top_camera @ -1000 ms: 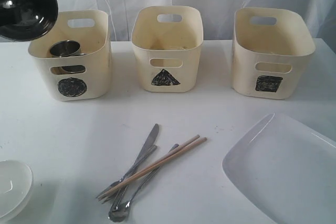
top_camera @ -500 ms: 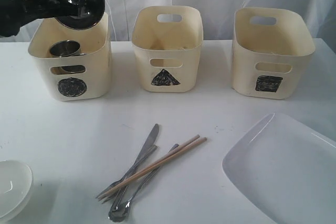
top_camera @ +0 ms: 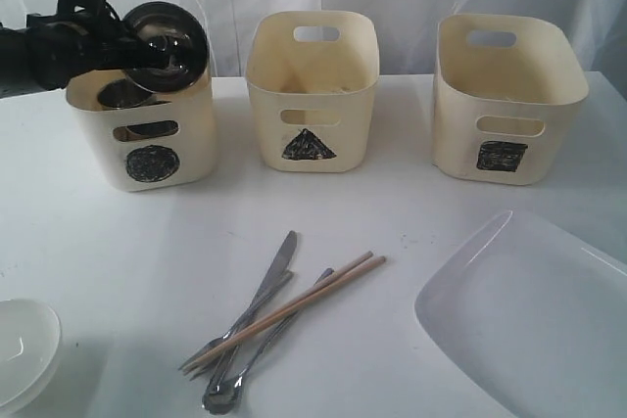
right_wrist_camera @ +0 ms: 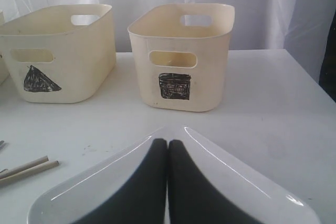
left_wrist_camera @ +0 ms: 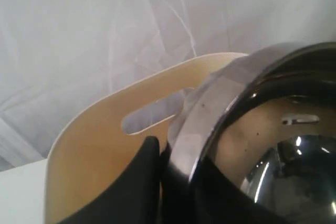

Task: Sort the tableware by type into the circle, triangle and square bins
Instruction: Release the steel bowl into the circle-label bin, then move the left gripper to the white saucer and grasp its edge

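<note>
Steel bowl [top_camera: 168, 43] was gripped by its rim, tilted, in L pincer [left_wrist_camera: 165, 163] over circle bin [top_camera: 147, 159], far left. R pincer [right_wrist_camera: 168, 153] was closed w/ nothing held, above white plate [right_wrist_camera: 247, 192], near right.

steel bowl [top_camera: 167, 34]: shiny, tipped on edge over circle bin [top_camera: 186, 134] rim
steel mug [top_camera: 120, 95]: inside circle bin, half hidden
triangle bin [top_camera: 265, 134]: table rear, middle
square bin [top_camera: 460, 144]: rear right
knife [top_camera: 279, 263], fork [top_camera: 206, 351], spoon [top_camera: 219, 400], chopsticks [top_camera: 313, 296]: crossed heap, front middle
small white bowl [top_camera: 22, 348]: front-left corner
white plate [top_camera: 529, 320]: front-right corner
</note>
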